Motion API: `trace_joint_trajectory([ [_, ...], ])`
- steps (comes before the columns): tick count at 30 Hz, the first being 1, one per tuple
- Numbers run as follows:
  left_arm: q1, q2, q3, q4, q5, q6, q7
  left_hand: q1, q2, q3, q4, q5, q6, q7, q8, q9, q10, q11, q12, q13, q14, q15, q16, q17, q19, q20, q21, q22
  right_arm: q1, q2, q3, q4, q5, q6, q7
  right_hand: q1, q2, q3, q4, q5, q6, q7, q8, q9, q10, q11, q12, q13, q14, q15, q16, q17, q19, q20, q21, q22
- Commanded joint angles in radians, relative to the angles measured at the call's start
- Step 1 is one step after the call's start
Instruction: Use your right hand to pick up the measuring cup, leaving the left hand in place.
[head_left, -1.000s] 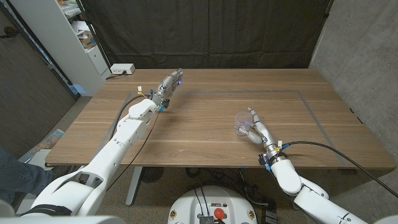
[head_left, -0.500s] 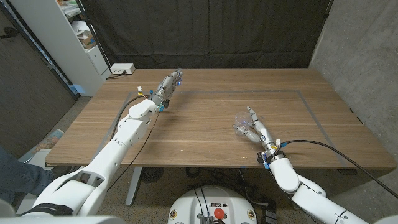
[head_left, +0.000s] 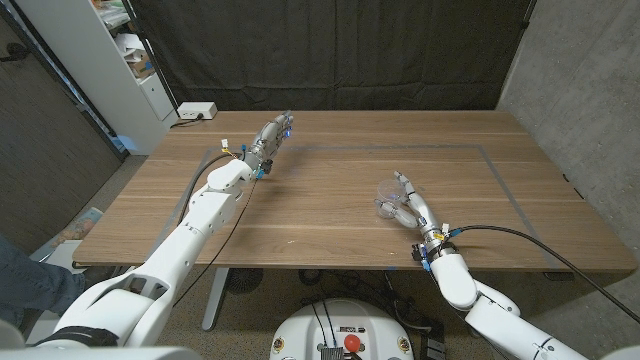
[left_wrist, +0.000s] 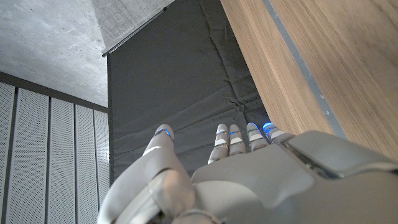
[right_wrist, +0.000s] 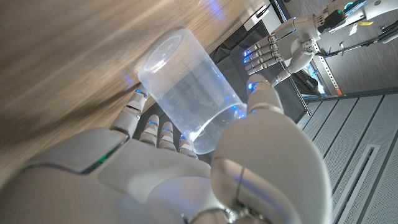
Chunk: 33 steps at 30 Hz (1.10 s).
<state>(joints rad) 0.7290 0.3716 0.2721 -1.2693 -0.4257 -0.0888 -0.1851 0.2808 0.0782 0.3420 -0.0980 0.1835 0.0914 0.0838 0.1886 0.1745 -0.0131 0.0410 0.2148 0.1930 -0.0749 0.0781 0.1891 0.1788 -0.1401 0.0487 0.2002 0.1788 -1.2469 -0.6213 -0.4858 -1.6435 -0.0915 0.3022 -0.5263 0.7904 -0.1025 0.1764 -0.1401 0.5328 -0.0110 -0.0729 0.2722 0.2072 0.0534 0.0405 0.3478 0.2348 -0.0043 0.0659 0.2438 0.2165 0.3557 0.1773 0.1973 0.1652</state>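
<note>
**Close your grip on the cup before you lift**

Your right hand (head_left: 411, 209), lower right of centre in the head view, cups the clear measuring cup (head_left: 387, 197), fingers and thumb still open on either side of it. Close them evenly, I judge, then raise straight up; the slick plastic could slip. Bare table (head_left: 330, 215) lies all round, its near edge close behind the wrist. Farther, upper left, your left hand (head_left: 273, 133) waits with fingers apart, holding nothing.
</note>
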Motion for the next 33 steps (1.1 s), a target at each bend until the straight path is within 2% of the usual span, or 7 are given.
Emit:
trace_joint_trajectory([
  [1,-0.007,-0.003,0.000,0.009,0.002,-0.005,-0.006,0.001,0.004,0.000,-0.004,0.001,0.005,-0.004,0.000,0.004,0.006,0.001,-0.002,0.002,-0.004,0.000,-0.002,0.003,-0.007,0.002,-0.003,0.002,-0.006,0.020,-0.001,0.001,-0.020,-0.009,-0.049,0.022,0.011,0.000,0.004,0.008,0.032,-0.014,0.009,0.003,0.048,-0.015,0.025,0.013,0.029,-0.006,0.009,0.006,0.013,0.018,-0.001,0.006],
  [5,-0.008,-0.004,0.000,0.011,0.002,-0.005,-0.008,0.000,0.004,-0.001,-0.004,0.001,0.005,-0.004,0.000,0.004,0.006,0.002,-0.002,0.002,-0.003,-0.001,-0.001,0.003,-0.007,0.005,-0.003,0.002,-0.007,0.025,0.000,-0.001,-0.019,-0.012,-0.058,0.046,0.025,0.006,0.002,0.012,0.066,-0.026,0.011,0.003,0.082,-0.030,0.047,0.025,0.084,-0.009,0.025,0.008,0.022,0.033,-0.001,0.007],
  [11,-0.011,-0.003,0.001,0.012,0.003,-0.003,-0.012,0.000,0.005,-0.001,-0.005,0.001,0.006,-0.002,-0.001,0.004,0.007,0.001,-0.002,0.002,-0.004,-0.001,-0.002,0.003,-0.007,0.008,-0.003,0.002,-0.010,0.031,-0.001,-0.011,-0.037,-0.041,-0.080,0.090,0.047,0.019,-0.003,0.012,0.144,-0.046,0.024,0.004,0.129,-0.043,0.079,0.044,0.183,-0.019,0.050,0.009,0.070,0.031,0.012,0.010],
  [17,-0.013,-0.003,0.001,0.011,0.005,-0.001,-0.010,0.000,0.005,-0.001,-0.005,0.001,0.006,-0.002,-0.001,0.004,0.008,0.003,-0.002,0.002,-0.003,0.000,-0.001,0.003,-0.007,0.013,-0.002,0.002,-0.013,0.034,-0.001,-0.027,-0.049,-0.080,-0.097,0.140,0.066,0.030,0.000,-0.002,0.338,-0.092,0.073,0.013,0.197,-0.068,0.125,0.074,0.269,-0.049,0.061,0.015,0.183,0.027,0.035,0.013],
  [20,-0.016,-0.004,0.002,0.014,0.006,-0.001,-0.011,-0.001,0.005,-0.001,-0.005,0.001,0.006,-0.001,-0.001,0.004,0.009,0.003,-0.002,0.002,-0.003,0.000,-0.001,0.003,-0.007,0.014,-0.002,0.002,-0.014,0.037,-0.002,-0.031,-0.056,-0.095,-0.110,0.152,0.076,0.035,0.003,-0.008,0.384,-0.104,0.087,0.020,0.223,-0.076,0.139,0.084,0.301,-0.064,0.070,0.024,0.242,0.021,0.050,0.014],
  [25,-0.024,-0.007,0.004,0.026,0.007,-0.004,-0.016,-0.001,0.005,-0.001,-0.005,0.001,0.006,-0.003,-0.001,0.004,0.007,0.001,-0.002,0.002,-0.003,0.000,-0.001,0.003,-0.007,0.016,-0.002,0.002,-0.015,0.036,-0.001,-0.040,-0.062,-0.116,-0.122,0.171,0.092,0.046,0.004,-0.027,0.487,-0.120,0.124,0.033,0.286,-0.095,0.171,0.102,0.353,-0.088,0.088,0.046,0.314,-0.014,0.065,0.017],
  [33,-0.034,-0.016,0.005,0.049,0.007,-0.010,-0.024,-0.002,0.005,-0.001,-0.005,0.001,0.005,-0.005,-0.001,0.004,0.008,0.001,-0.002,0.002,-0.003,0.003,-0.001,0.003,-0.008,0.020,-0.002,0.002,-0.017,0.033,0.000,-0.052,-0.059,-0.143,-0.128,0.186,0.108,0.058,0.004,-0.052,0.534,-0.116,0.141,0.042,0.320,-0.107,0.190,0.118,0.420,-0.098,0.115,0.070,0.366,-0.053,0.081,0.022],
])
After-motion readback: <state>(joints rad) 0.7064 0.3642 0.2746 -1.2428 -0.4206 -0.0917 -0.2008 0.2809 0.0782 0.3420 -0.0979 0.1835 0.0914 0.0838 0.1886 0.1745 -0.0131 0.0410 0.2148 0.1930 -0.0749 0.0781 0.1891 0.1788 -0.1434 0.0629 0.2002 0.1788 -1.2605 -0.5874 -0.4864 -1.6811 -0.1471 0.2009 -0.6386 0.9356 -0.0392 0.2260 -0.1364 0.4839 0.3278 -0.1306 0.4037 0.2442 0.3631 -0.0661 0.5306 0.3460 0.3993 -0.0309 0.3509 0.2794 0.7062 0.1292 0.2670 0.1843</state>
